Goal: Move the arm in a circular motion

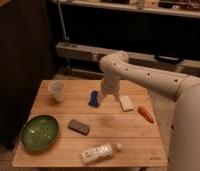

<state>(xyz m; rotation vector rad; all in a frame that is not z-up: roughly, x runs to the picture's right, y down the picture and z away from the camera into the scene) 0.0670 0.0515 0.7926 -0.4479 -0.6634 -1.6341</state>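
The white glossy arm (153, 80) reaches in from the right over the wooden table (128, 132). Its rounded elbow (114, 62) is above the table's back middle, and the forearm points down from there. The narrow pale gripper (109, 96) hangs well above the table's back part, between a blue object (94, 98) on its left and a white block (126, 103) on its right. It touches neither one, and nothing shows in it.
On the table are a clear cup (56, 90) at back left, a green bowl (39, 132) at front left, a grey sponge (78, 126), a lying plastic bottle (99, 152) at the front, and an orange carrot-like piece (146, 114) at right. Dark shelving stands behind.
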